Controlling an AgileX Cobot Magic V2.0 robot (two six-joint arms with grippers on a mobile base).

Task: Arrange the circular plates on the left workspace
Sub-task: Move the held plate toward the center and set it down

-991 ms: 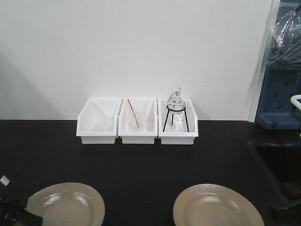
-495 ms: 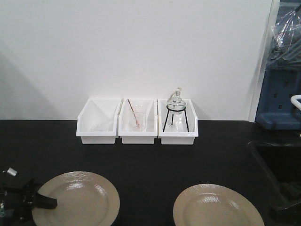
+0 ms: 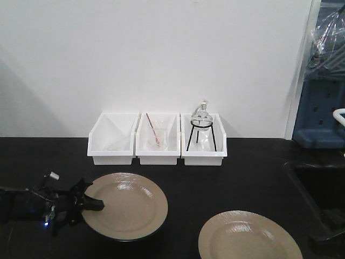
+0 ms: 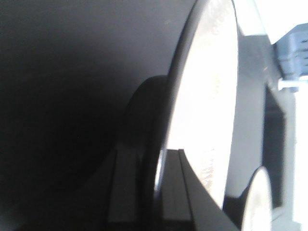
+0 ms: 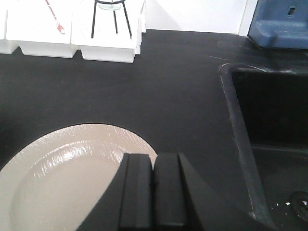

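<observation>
ok so taking the row of three white bins (image 3: 157, 139) at the back as the reference: the left gripper (image 3: 90, 205) is out in front of the leftmost bin and a bit to its left, reaching in from the left side, and its fingers are clamped on the left-hand rim of the left plate (image 3: 126, 205). The left wrist view backs that up, you see that plate (image 4: 207, 96) edge-on with one black finger (image 4: 174, 192) lying on the tan top and the other under the dark underside, so it's a proper pinch on the rim. The plate is in front of the left and middle bins, fairly near them, and a sliver of dark underside shows along its near edge, so it looks lifted a little off the black countertop (image 3: 178, 178), though I can't say for sure it's clear of it. The right plate (image 3: 250, 237) lies flat on the countertop in front of the rightmost bin, well out from the bins and apart from the left plate. The right gripper (image 5: 154, 192) only shows in its own wrist view: both fingers are pressed together with no gap and nothing between them, off to the right of the right plate (image 5: 62, 178). The rightmost bin has a glass flask (image 3: 201, 127) on a black tripod stand (image 3: 190, 141), and the sink (image 5: 269, 144) is off to the right of the bins
</observation>
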